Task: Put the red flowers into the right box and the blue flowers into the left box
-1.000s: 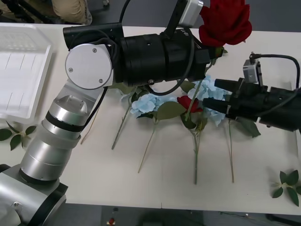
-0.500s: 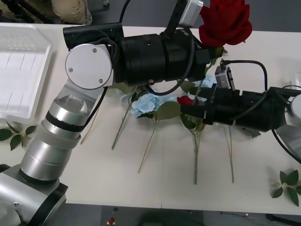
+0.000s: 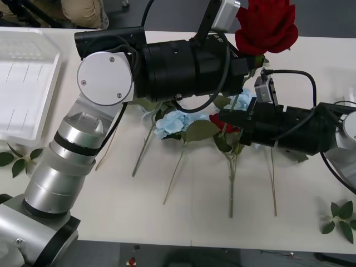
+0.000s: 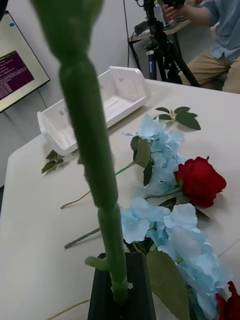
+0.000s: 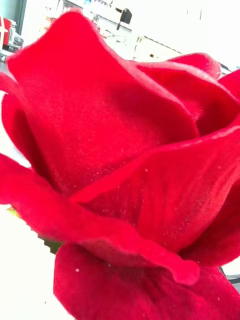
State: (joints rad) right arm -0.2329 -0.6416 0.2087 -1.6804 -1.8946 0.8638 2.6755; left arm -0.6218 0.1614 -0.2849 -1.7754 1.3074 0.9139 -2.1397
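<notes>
The left tool (image 3: 248, 62) is up above the white tabletop (image 3: 194, 217) and has hold of one deep-red fabric rose (image 3: 266, 25) by the stem just under the head. Its grip is closed on that stem, though the fingers themselves are hidden. The head stands above the tool's tip and sits right before the left wrist camera (image 5: 120, 165).

The right tool (image 3: 221, 115) is lower, reaching in from the right, with its tip at the same rose's thick green stem (image 4: 95, 150). It is closed.

Right beneath the right tool lies the heap of flowers. It holds one lying red rose head (image 4: 200, 180) and a sliver of red (image 4: 231, 300) that I cannot tell to be another rose. With them are two pale sky-blue petal clusters, one farther from the tool (image 4: 160, 150) and one just before it (image 4: 175, 225). In the front view five thin stems run out of the heap toward the robot.

One large white translucent plastic bin (image 3: 28, 72) stands well to the left of both tools. Three loose green leaf sprigs lie apart from the heap: two toward the bin (image 3: 16, 161), one to the right of the right tool (image 3: 339, 217).
</notes>
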